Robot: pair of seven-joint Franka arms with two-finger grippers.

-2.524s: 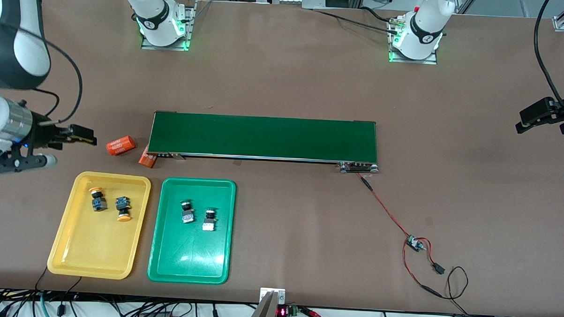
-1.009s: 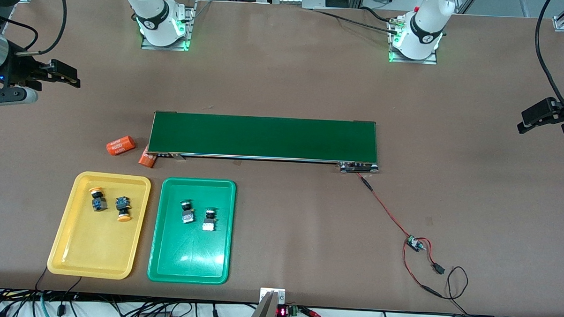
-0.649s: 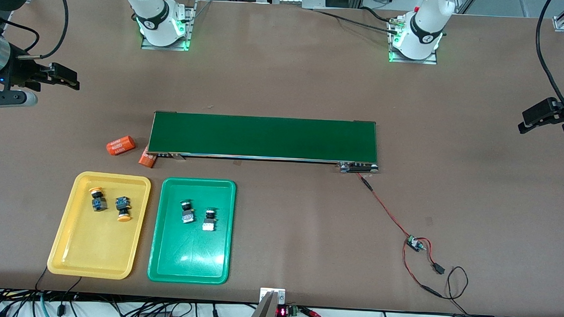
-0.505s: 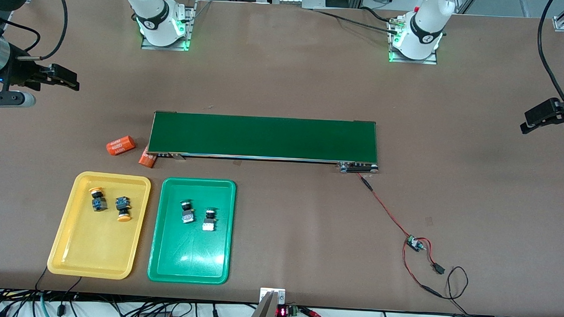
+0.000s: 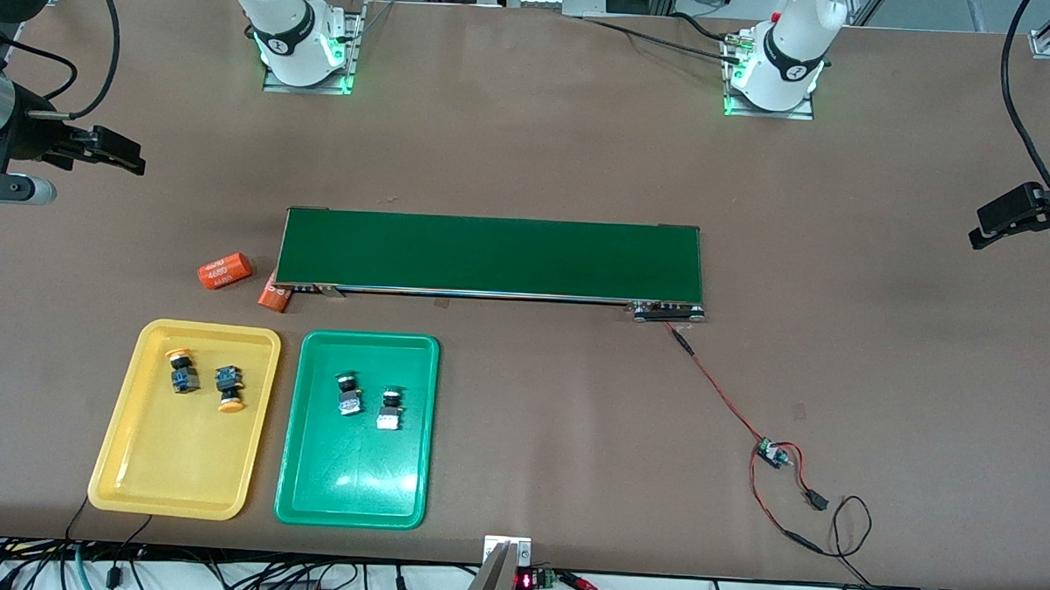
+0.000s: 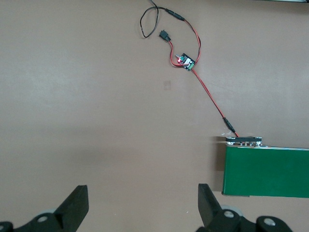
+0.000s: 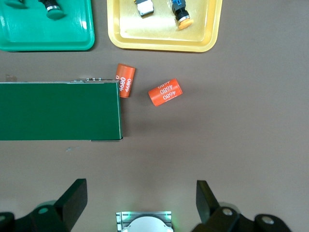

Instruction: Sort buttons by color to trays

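Two yellow-orange buttons (image 5: 180, 368) (image 5: 228, 390) lie in the yellow tray (image 5: 169, 470). Two dark green buttons (image 5: 347, 394) (image 5: 389, 410) lie in the green tray (image 5: 352, 490). The trays sit side by side, nearer to the front camera than the conveyor. My right gripper (image 5: 121, 152) hangs open and empty over bare table at the right arm's end; its wrist view (image 7: 140, 203) shows the yellow tray's rim (image 7: 164, 46), a yellow button (image 7: 181, 13) and the green tray's rim (image 7: 46, 46). My left gripper (image 5: 1004, 220) (image 6: 142, 208) hangs open and empty over bare table at the left arm's end.
A long dark green conveyor belt (image 5: 491, 254) lies mid-table. Two orange "4680" cylinders (image 5: 224, 270) (image 5: 274, 297) lie by its end toward the right arm. A small circuit board (image 5: 771, 453) with red and black wires trails from the other end.
My right gripper has drawn back from beside the orange cylinders toward the table's edge at the right arm's end, empty. My left gripper has barely shifted. Buttons and trays have not moved.
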